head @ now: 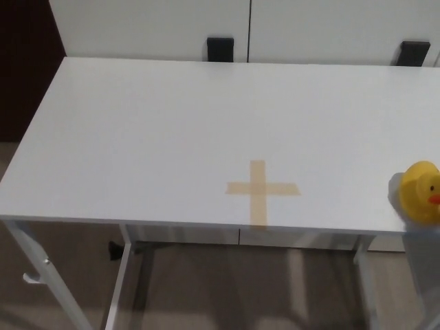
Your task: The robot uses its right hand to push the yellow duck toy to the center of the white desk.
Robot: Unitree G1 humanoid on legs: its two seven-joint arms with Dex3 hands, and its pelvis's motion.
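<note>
- The yellow duck toy (422, 191) sits near the tabletop's (151, 137) front right corner, partly cut off by the picture's right edge, its orange beak pointing right.
- A tan tape cross (261, 190) lies near the front edge, well apart from the duck.
- Neither hand shows, so I cannot tell how the fingers stand.
- A faint grey blur below the duck may be part of an arm; too unclear to say.
- Two black brackets (220, 49) stand behind the back edge.
</note>
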